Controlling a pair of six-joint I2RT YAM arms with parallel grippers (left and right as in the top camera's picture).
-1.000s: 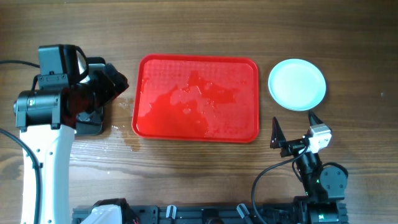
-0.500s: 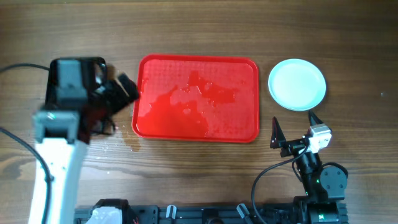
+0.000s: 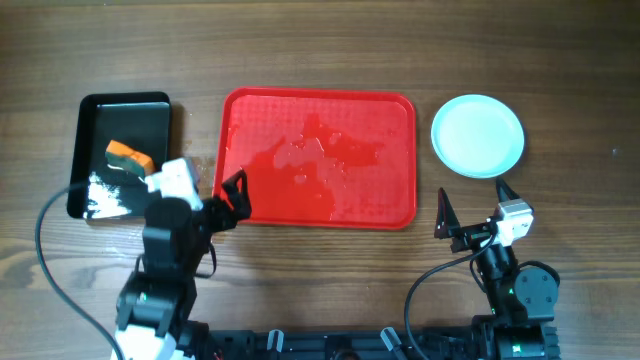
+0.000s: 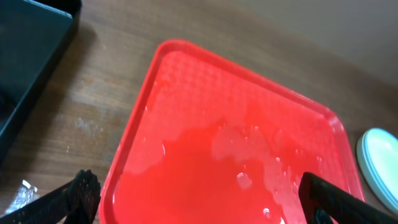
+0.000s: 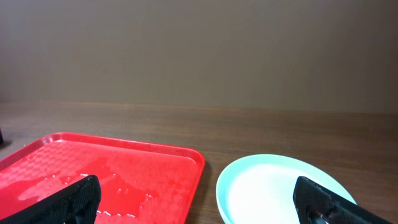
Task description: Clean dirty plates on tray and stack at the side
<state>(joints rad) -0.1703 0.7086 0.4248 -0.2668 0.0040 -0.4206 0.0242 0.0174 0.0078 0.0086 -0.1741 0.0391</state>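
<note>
1. The right claw (image 3: 476, 207) sits close to the robot's base. It is spread wide and pinches nothing, and its own view shows only air between the fingers.
2. The left claw (image 4: 196, 186) is also spread and empty, at the near left corner of the tray (image 3: 395, 110).
3. The tray's long axis runs left to right across the worktop (image 3: 560, 60). It carries a wet film and no plate.
4. Beside its left end is a black tray (image 3: 150, 115) holding an orange sponge (image 3: 128, 157).
5. The plates (image 3: 478, 135) lie just ahead of the right claw, on the worktop beside the tray's right end. The right arm is clearly nearer — the left is well apart, across the tray's length.
6. I cannot count the plates in that pile or see any smear — the left wrist view cuts it off at the frame edge.
</note>
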